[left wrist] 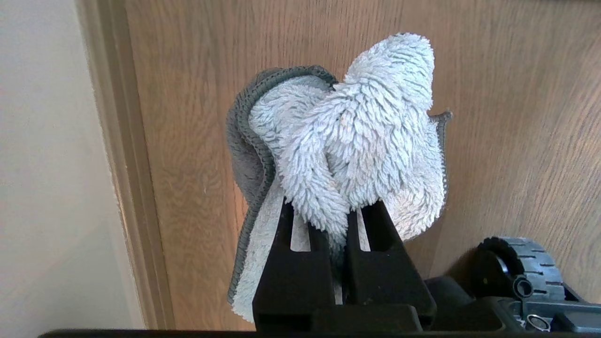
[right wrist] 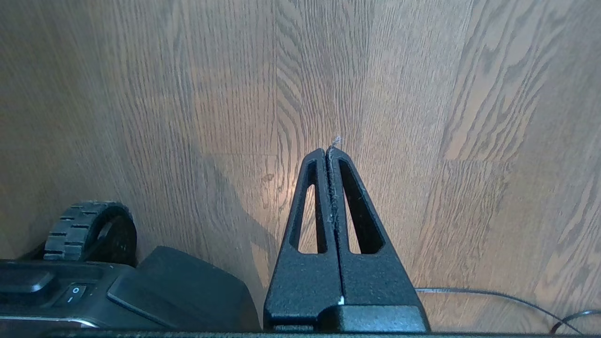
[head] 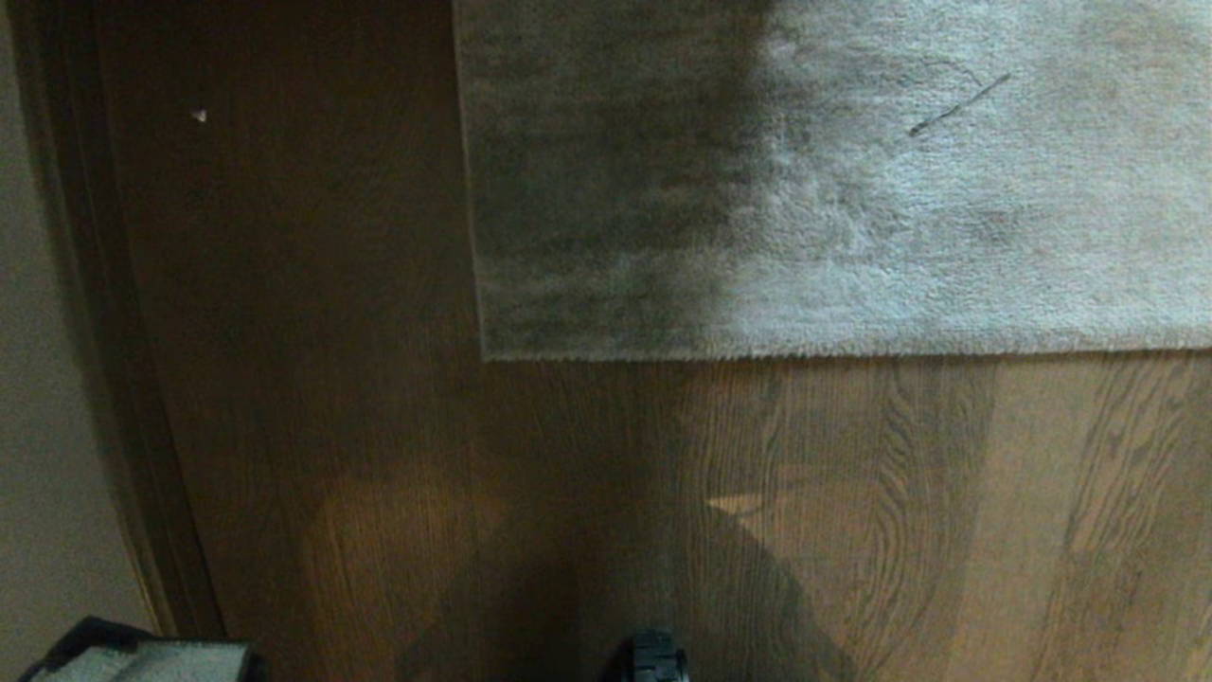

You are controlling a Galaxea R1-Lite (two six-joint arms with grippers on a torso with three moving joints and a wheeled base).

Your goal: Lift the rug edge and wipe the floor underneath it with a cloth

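Note:
The light-grey plush rug lies flat across the upper right of the head view. Its near rug edge (head: 833, 354) runs straight to a corner (head: 485, 356) on the brown wood-grain floor (head: 852, 511). My left gripper (left wrist: 331, 211) hangs over the floor beside the wall, shut on the cloth (left wrist: 361, 117), a fluffy pale rag with a grey hem bunched above the fingers. A bit of that cloth (head: 151, 661) shows at the head view's lower left corner. My right gripper (right wrist: 327, 151) hangs over bare floor, shut and empty, with a wisp of lint at its tips.
A pale wall with a wooden baseboard (left wrist: 127, 178) runs along the left side. The robot base's black wheels (left wrist: 526, 267) (right wrist: 89, 230) sit near both grippers. A thin cable (right wrist: 493, 293) lies on the floor at the right. A small white speck (head: 199, 116) lies left of the rug.

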